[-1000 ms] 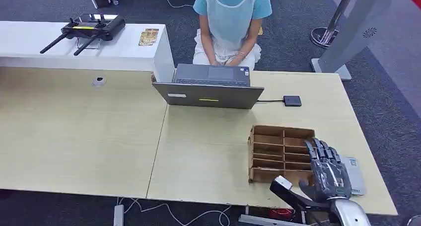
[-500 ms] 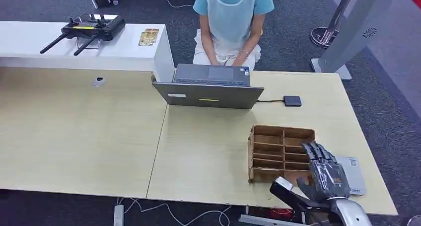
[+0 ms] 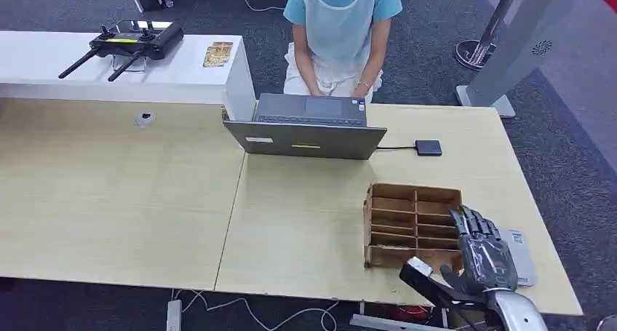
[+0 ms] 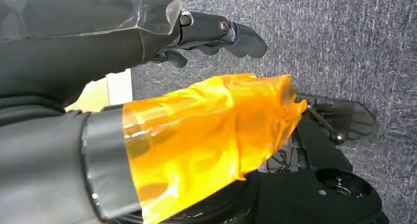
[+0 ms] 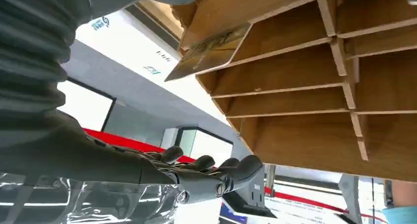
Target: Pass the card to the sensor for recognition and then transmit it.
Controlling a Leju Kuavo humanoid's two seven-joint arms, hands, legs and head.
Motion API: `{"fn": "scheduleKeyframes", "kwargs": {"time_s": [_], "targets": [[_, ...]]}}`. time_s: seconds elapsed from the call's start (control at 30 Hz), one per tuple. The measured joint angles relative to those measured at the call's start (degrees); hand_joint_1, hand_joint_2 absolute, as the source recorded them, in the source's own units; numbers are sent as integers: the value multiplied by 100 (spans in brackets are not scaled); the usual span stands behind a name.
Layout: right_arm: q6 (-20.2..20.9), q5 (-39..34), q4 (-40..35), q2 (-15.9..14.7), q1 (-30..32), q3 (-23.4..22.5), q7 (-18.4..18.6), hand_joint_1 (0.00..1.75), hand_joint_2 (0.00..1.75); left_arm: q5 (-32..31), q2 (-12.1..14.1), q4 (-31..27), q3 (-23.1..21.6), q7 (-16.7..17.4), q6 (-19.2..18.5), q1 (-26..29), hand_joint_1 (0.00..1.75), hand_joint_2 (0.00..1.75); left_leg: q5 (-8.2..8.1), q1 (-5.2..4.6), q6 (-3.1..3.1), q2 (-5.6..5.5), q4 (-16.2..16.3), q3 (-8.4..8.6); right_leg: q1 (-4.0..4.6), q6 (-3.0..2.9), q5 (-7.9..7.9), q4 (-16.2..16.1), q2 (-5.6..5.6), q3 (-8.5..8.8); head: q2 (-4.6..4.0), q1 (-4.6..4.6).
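Note:
A cardboard organizer (image 3: 404, 214) with several slots lies near the table's front right edge. In the right wrist view a gold-toned card (image 5: 209, 51) sticks out of one slot of the organizer (image 5: 305, 86). My right hand (image 3: 486, 254) hovers at the organizer's right side, fingers stretched out and apart, and it holds nothing. The right hand (image 5: 147, 170) is apart from the card. My left hand (image 4: 123, 42), its thumb wrapped in orange film, hangs over the grey carpet beside the table with fingers extended and empty.
A flat white device (image 3: 522, 258) lies under and right of my right hand. A small black box (image 3: 428, 148) is cabled to the open laptop (image 3: 309, 138), where a person (image 3: 338, 25) sits. A controller (image 3: 131, 41) rests on the white counter.
My right hand drew slightly back toward me, then shifted a little to the right beside the organizer. The person's arms moved at the laptop.

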Motion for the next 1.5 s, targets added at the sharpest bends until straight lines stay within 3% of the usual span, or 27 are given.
{"fn": "scheduleKeyframes", "kwargs": {"time_s": [0.03, 0.17, 0.2, 0.23, 0.3, 0.53, 1.1, 1.27, 1.5], "targets": [[2, 0, 9, 0, 3, -2, 0, 10, 175, 0, 0, 0, 0, 0, 2, 0, 0, 0, 0, 0, 0, 0, 0, 0, 0, 0, 0, 0, 0, 0, -2, 0], [35, 2, 37, 0, 4, -11, 15, 17, 175, -2, 0, 0, 2, 0, 7, 0, 0, 0, 0, 0, 0, 0, 0, 0, 0, 0, 0, 0, 0, 0, 0, 0], [48, 9, 41, 0, 4, -11, 15, 30, 175, -2, 0, 0, 4, 0, 9, 0, 0, 0, 0, 0, 0, 0, 0, 0, 0, 0, 0, 0, 0, 0, 0, 0], [63, 9, 46, 0, 4, -11, 15, 75, 175, -2, 0, 0, 4, 0, 11, 0, 0, 0, 0, 0, 0, 0, 0, 0, 0, 0, 0, 0, 0, 0, -2, 0], [87, 9, 55, 0, 4, -11, 15, 126, 175, -2, 0, 0, 7, 0, 11, 0, 0, 0, 0, 0, 0, 0, 0, 0, 0, 0, 0, 0, 0, 0, -2, 0], [96, 22, 90, 0, 0, -9, 15, 162, 175, -2, 0, 0, 50, 0, 26, 0, 0, 0, 0, 0, 0, 0, 0, 0, 0, 0, 0, 0, 0, 0, -2, 0], [-40, 28, 122, 70, -110, -11, -151, 173, 175, 0, -11, 0, 76, 0, 28, 0, 0, 0, 0, 0, 0, 0, 0, 0, 0, 0, 0, 0, 0, 0, 0, 2], [-302, -418, 111, 186, -164, -68, -564, 175, 175, -2, -26, 0, 76, -2, 17, 0, 0, 0, 0, 0, 0, -1, 0, 0, 0, 0, 0, 1, -1, 0, 0, 0], [-369, -1966, -18, 234, -146, -341, -1585, 175, 175, -2, -22, 0, 76, -37, 2, 1, 0, 0, 0, 0, 0, 0, 0, 0, 0, 0, 0, 0, 0, 0, 0, 0]]}}
